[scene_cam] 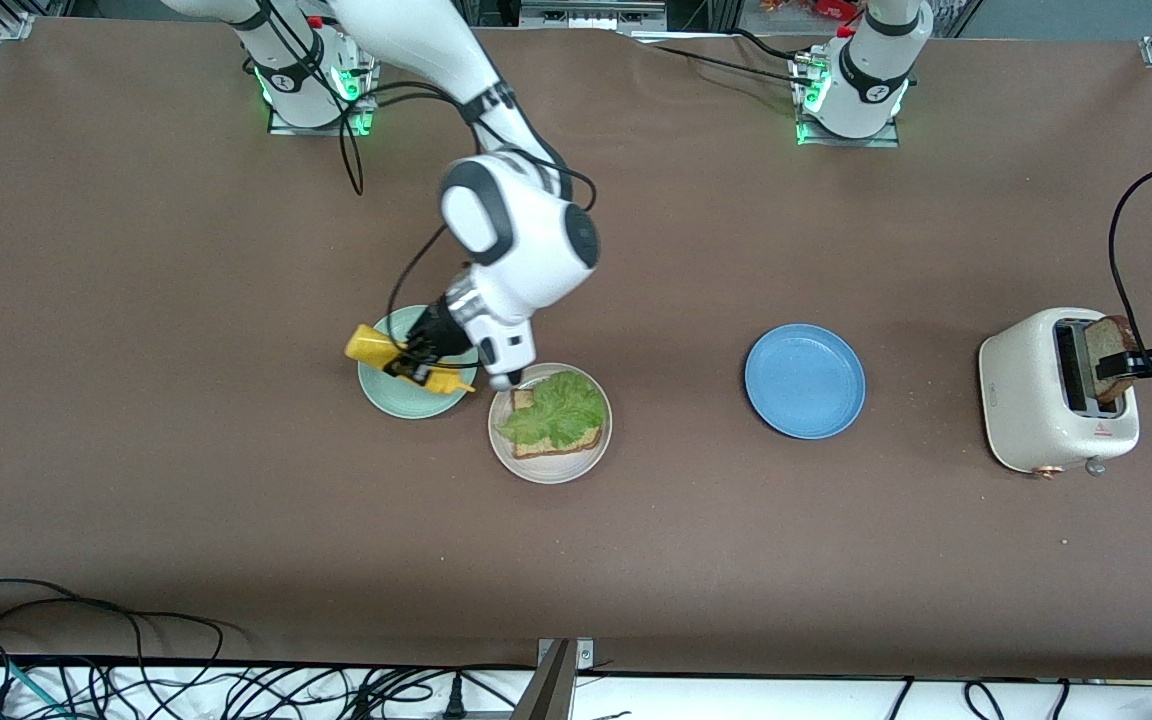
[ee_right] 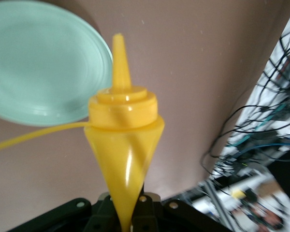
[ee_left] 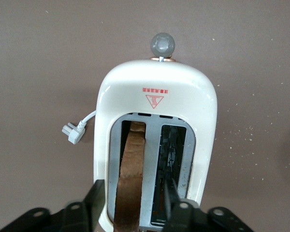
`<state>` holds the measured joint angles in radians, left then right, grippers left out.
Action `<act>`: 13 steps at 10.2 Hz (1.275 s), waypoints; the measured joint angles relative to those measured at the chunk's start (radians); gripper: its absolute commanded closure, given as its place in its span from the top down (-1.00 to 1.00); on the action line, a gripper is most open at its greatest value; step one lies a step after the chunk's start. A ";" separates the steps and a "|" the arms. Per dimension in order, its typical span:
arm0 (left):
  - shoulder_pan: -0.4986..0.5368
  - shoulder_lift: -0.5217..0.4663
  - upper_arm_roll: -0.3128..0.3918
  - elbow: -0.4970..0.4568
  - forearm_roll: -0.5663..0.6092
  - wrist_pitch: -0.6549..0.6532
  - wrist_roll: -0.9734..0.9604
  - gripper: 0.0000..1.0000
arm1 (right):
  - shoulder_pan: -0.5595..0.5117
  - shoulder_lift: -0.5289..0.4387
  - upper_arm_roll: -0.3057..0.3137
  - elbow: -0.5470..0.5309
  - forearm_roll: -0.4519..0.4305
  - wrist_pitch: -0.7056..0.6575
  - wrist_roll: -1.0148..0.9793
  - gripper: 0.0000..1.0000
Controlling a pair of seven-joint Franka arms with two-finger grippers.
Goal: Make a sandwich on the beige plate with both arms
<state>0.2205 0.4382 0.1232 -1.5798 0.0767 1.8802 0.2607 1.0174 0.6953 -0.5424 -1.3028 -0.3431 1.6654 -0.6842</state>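
Sandwich (scene_cam: 554,420) so far is one bread slice (scene_cam: 561,445) with a ruffled lettuce leaf (scene_cam: 556,408) on top, and it lies on the beige plate (scene_cam: 502,440). This plate is nearer the front camera than the other plates.

At about three o'clock from that plate in the front view, at the left arm's end of the worktop (scene_cam: 186,480), we see a cream toaster (scene_cam: 1026,400). A second brown-crusted slice (scene_cam: 1108,350) stands upright in one of its slots, rising above the top. The left gripper (scene_cam: 1128,366) hangs over the toaster. Its jaws are spread on either side of this slice, and the left wrist view shows a gap on each side.

Between toaster and beige plate, slightly farther from the camera than the latter, lies a blue plate (scene_cam: 804,382), well apart from both.

At ten o'clock from the beige plate, just beside its rim, sits a mint-green plate (scene_cam: 386,395). Over it we see the right gripper (scene_cam: 416,358), its jaws pinching a yellow squeeze bottle (scene_cam: 371,345) hard enough to flatten the body. The bottle is tilted, with its nozzle (scene_cam: 456,384) toward the beige plate.
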 measured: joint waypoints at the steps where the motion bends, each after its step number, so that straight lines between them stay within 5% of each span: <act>1: 0.000 0.000 0.000 -0.001 0.000 0.000 0.010 -1.00 | -0.029 -0.059 -0.052 -0.003 0.112 -0.016 -0.095 -1.00; 5: 0.001 -0.003 -0.002 0.001 0.000 0.002 0.022 -1.00 | -0.229 -0.175 -0.237 -0.089 0.603 -0.060 -0.556 -1.00; 7: -0.005 -0.012 -0.008 0.035 0.000 -0.022 0.022 -1.00 | -0.424 -0.184 -0.258 -0.145 0.817 -0.146 -0.807 -1.00; 10: -0.042 -0.026 -0.012 0.170 0.000 -0.138 0.023 -1.00 | -0.656 -0.183 -0.258 -0.293 1.034 -0.239 -1.183 -1.00; 13: -0.149 -0.026 -0.018 0.297 -0.013 -0.328 0.022 -1.00 | -0.750 -0.180 -0.255 -0.495 1.159 -0.247 -1.462 -1.00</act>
<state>0.0717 0.4125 0.1047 -1.2832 0.0641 1.5517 0.2829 0.2670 0.5149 -0.7970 -1.7982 0.8157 1.4185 -2.1465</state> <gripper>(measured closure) 0.912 0.947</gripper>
